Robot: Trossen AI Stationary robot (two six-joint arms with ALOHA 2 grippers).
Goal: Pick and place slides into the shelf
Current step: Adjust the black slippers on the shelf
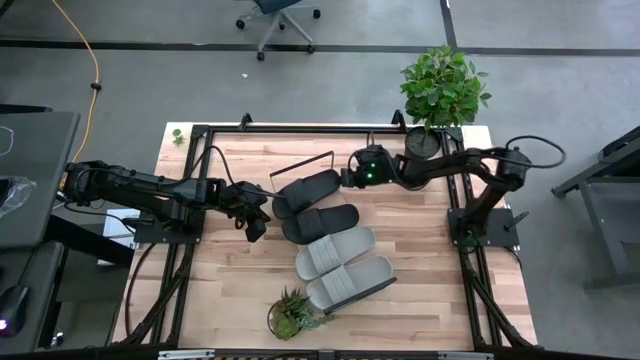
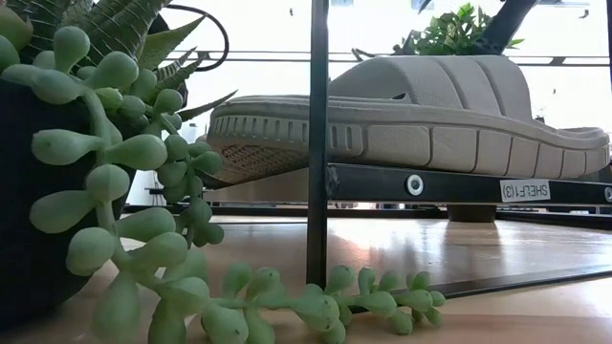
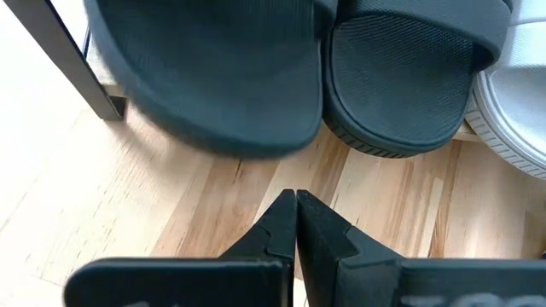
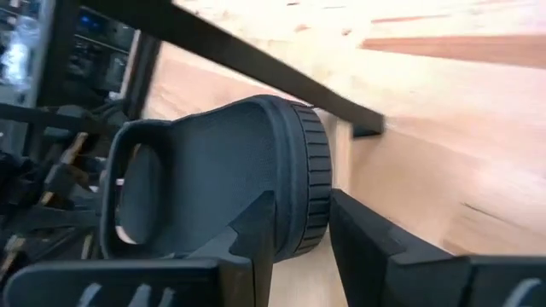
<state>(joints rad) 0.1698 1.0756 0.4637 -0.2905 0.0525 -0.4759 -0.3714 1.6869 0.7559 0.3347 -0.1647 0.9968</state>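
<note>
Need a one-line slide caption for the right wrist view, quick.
Right claw shut on the rim of a black slide on the shelf.

Leafy potted plant at the table's far right corner. Small succulent pot at the near edge, beaded stems trailing over the wood. Office chair and yellow cable on grey floor beyond.
</note>
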